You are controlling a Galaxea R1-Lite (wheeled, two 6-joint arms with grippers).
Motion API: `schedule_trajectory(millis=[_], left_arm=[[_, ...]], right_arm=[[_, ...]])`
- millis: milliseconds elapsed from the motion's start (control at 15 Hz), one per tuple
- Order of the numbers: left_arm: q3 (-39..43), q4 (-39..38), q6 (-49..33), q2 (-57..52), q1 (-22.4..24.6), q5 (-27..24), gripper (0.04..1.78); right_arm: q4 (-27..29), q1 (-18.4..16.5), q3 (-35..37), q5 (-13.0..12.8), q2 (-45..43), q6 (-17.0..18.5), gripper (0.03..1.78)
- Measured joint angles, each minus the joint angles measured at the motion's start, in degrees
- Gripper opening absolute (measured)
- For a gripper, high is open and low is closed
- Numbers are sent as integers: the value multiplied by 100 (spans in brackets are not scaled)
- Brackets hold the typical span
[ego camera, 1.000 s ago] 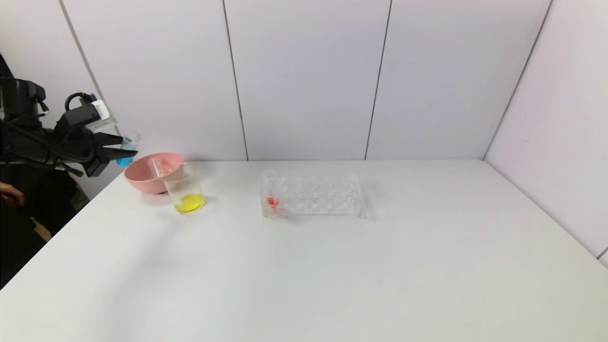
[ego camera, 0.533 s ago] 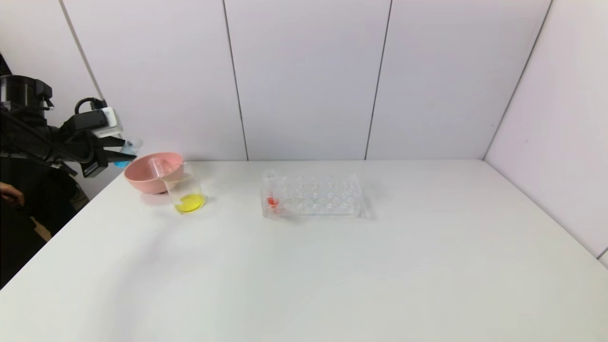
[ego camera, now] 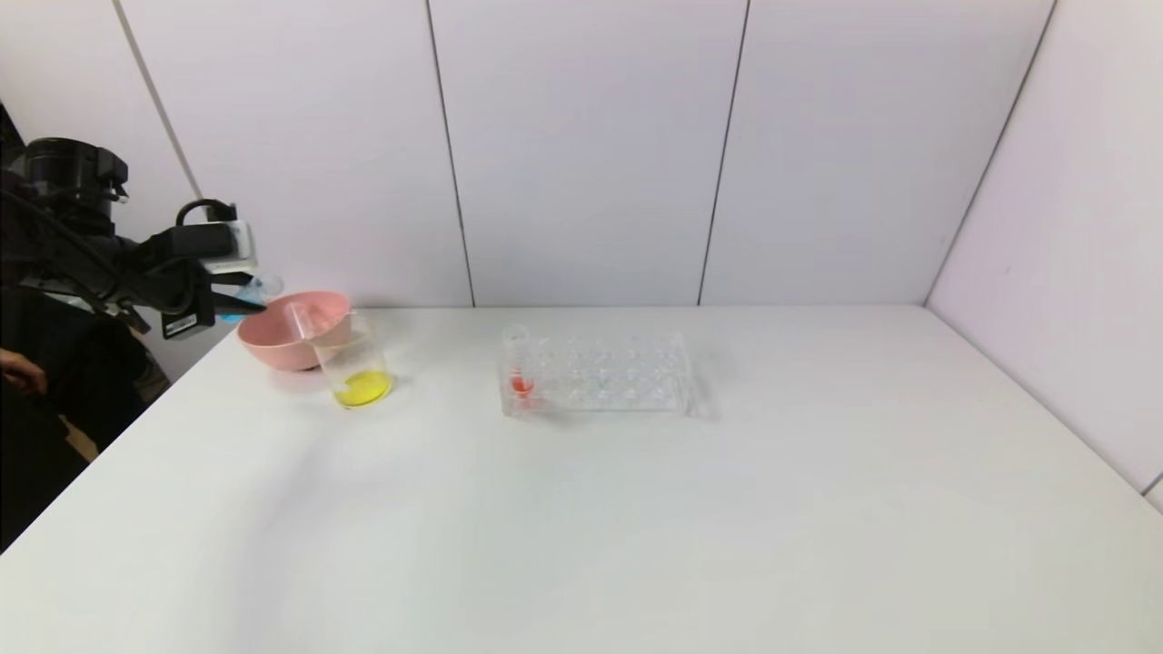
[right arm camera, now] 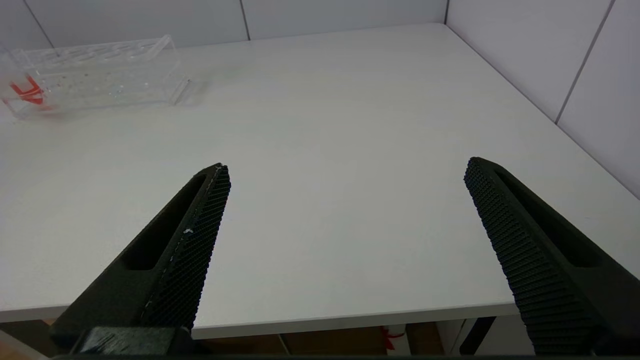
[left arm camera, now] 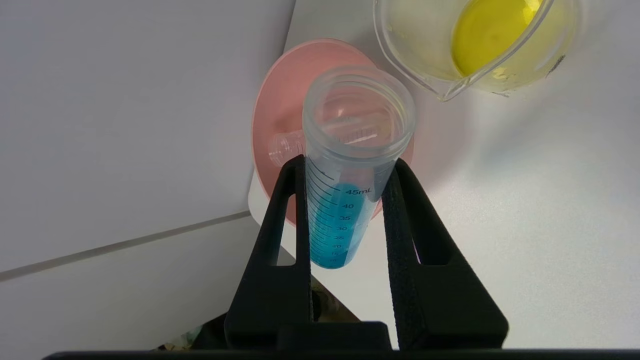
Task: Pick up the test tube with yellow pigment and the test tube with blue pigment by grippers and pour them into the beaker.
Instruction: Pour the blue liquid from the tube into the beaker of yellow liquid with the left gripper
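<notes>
Left gripper (left arm camera: 345, 170) clamped shut; right gripper (right arm camera: 345, 172) spread wide.

R gripper (right arm camera: 347, 172) over near edge of white table (right arm camera: 340, 150), jaws wide apart, nothing btwn them; textured inner faces visible. Clear tube rack (right arm camera: 95, 75) well apart, at far side of table, w/ red-orange liquid (right arm camera: 27, 92) at one end (tube outline itself can be made out). Panelled wall (right arm camera: 540, 55) borders table on two sides.
</notes>
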Motion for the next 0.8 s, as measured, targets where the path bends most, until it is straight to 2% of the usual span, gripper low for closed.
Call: schedule_trajectory(millis=[333,667,800], left_arm=[[-503,490,428,191,-107,388,44],[-1180,1497,974,516,-234,697,44],[-1295,1643,1079,631,-257,798,44]], right_arm=[[0,0,0,0,0,0,171],[-2,0,0,0,0,0,171],[-2,0,0,0,0,0,171]])
